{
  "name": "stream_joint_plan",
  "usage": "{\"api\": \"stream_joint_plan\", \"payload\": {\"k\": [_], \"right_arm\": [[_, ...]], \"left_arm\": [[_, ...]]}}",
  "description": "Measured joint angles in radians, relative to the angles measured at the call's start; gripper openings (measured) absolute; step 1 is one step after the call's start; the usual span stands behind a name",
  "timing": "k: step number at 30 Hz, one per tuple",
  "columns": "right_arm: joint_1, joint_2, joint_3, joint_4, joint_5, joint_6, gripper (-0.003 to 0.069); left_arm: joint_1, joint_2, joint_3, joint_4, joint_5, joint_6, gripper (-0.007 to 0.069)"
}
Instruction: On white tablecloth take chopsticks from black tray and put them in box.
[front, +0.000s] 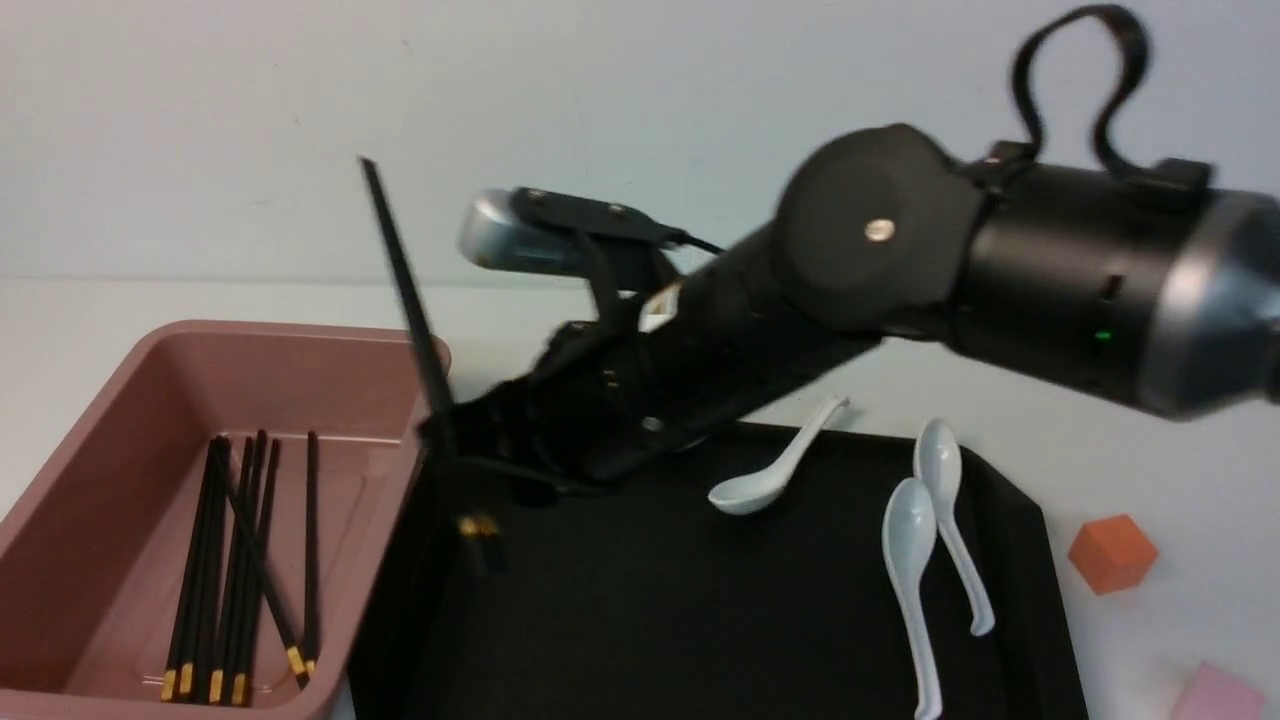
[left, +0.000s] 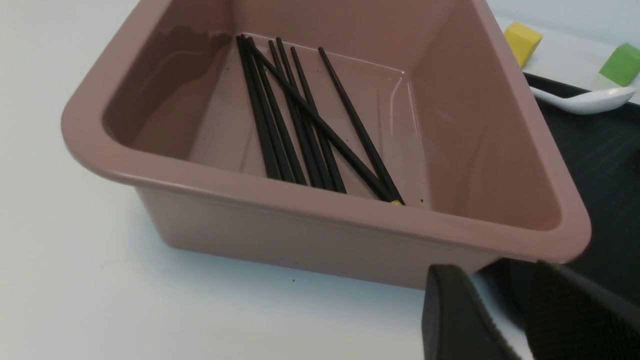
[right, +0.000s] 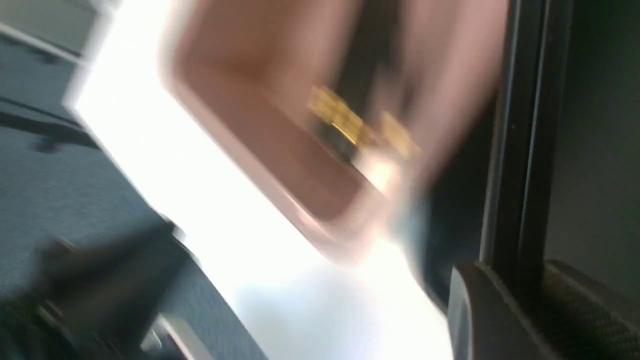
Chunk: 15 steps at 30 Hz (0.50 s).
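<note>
1. A white tablecloth (front: 1150, 430) is spread over the whole table.
2. A black tray (front: 700, 620) is laid on the cloth, in the middle and to the right.
3. A pink box (front: 250, 335) is set just beside the tray, on its left.
4. The right arm (front: 1000, 260) is stretched from the right, across the tray, towards the box.
5. The right claw (front: 445, 440) is seen over the tray's left edge, next to the box's near corner. It is shut tight on the held chopsticks (front: 405, 290).
6. The held chopsticks are tilted nearly upright. Their thin tips are pointed up above the box rim, and their gold ends are hung low over the tray.
7. In the right wrist view, blurred by motion, dark sticks are seen pinched between the two fingers (right: 480, 310).
8. The left claw (left: 495, 280) is kept near the box's corner, above the cloth. A narrow gap is left between its fingers, and nothing is held in it.
9. A bunch of black chopsticks (front: 235, 570) is laid flat on the box's floor, with one stick crossed over the others.
10. Three white spoons (front: 915, 590) are laid on the right part of the tray.
11. An orange cube (front: 1112, 552) and a pink cube (front: 1215, 695) are placed on the cloth, right of the tray.
12. A yellow cube (left: 521, 42) and a green cube (left: 621, 64) are seen beyond the tray in the left wrist view.
</note>
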Motion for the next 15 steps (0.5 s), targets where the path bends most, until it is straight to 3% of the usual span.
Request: {"api": "stream_joint_plan", "payload": {"k": [5,10,15], "right_arm": [[0.108,0.215,-0.152,0.047,-0.213,-0.114,0.0144],[0.162,0.331,-0.180,0.055,-0.336,-0.141,0.0171],[0.168,0.347,-0.180,0.035,-0.315,-0.141,0.0314]], "left_arm": [[0.000,0.000,0.000,0.000,0.000,-0.001,0.0235],[0.000,0.000,0.000,0.000,0.000,-0.001,0.0235],[0.000,0.000,0.000,0.000,0.000,-0.001,0.0235]]}}
